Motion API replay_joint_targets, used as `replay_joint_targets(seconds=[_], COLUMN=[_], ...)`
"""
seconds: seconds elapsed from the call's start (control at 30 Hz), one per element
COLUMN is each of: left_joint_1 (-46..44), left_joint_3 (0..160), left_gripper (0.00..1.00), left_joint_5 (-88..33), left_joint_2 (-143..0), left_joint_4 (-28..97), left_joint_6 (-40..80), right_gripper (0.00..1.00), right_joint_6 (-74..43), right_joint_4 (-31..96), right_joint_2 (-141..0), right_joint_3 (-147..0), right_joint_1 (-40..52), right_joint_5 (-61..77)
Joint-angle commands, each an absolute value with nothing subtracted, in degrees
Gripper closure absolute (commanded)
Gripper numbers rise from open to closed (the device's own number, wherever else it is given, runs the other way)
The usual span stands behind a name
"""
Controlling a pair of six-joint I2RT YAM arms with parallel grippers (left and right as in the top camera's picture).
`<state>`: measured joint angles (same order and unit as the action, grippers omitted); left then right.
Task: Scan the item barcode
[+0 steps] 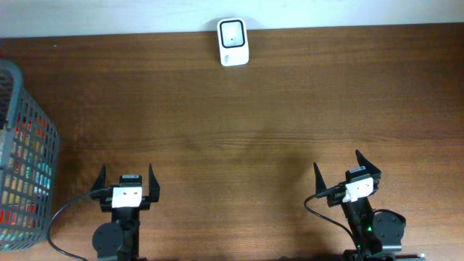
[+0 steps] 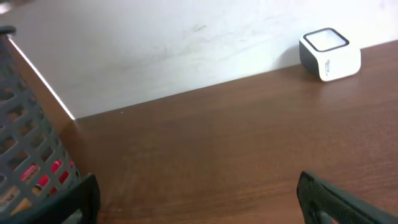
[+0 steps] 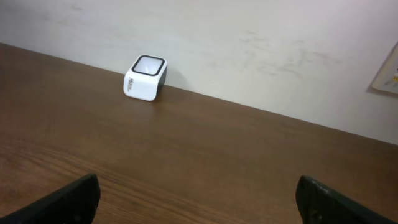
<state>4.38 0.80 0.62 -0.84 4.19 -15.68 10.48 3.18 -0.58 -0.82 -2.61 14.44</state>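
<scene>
**On the near edge, both arms parked; no item picked yet**

Across the whole view runs the brown wooden table (image 1: 232,123), bare over its middle and right. At its left edge stands a grey mesh basket (image 1: 32,134), partly out of the overhead view, with coloured packs (image 1: 22,170) showing through the mesh. They are most likely the items to be scanned, though no barcode can be made out on them from here.

The left gripper (image 1: 127,177) sits near the front edge just right of the basket, its jaws spread wide with nothing between them. The right gripper (image 1: 338,167) sits well apart on the other side, likewise spread and empty. The small white scanner (image 1: 233,42) rests at the far edge, about midway across and against the pale wall (image 3: 249,37), its dark window facing up.

The task looks to be at its very start, so the step in hand is fetching one pack. The left arm is the natural choice. It should come over the basket rim from above rather than from the side, take one pack by its narrow edges and lift it straight up clear of the mesh wall.

The path to the scanner is open wood. The only limits are the basket wall at left and the wall behind the scanner, so the pack should be held barcode-down over the window.
</scene>
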Motion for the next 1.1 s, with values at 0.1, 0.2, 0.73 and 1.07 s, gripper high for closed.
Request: replay_joint_targets(seconds=[0.1, 0.2, 0.73, 1.07], left_joint_1=[4.12, 4.14, 4.12, 5.67], left_joint_3=[0.54, 1.15, 48.51, 114.56], left_gripper=[0.01, 0.01, 0.01, 0.01], left_joint_5=[-3.64, -5.41, -9.67, -12.71], left_joint_2=[-0.30, -0.34, -45.15, -91.48], left_joint_4=[2.61, 0.05, 9.85, 62.57], left_joint_6=[-13.23, -9.67, -9.93, -12.32], right_gripper=[0.01, 0.01, 0.01, 0.01], right_joint_6=[10.02, 10.02, 10.02, 10.02], right_joint_4=[3.25, 3.25, 3.25, 3.25], right_joint_2=[-0.21, -0.21, -0.21, -0.21], right_joint_3=[-0.32, -0.32, -0.32, -0.32], right_joint_1=[-3.03, -3.03, -3.03, -3.03], right_joint_5=[14.74, 14.74, 14.74, 14.74])
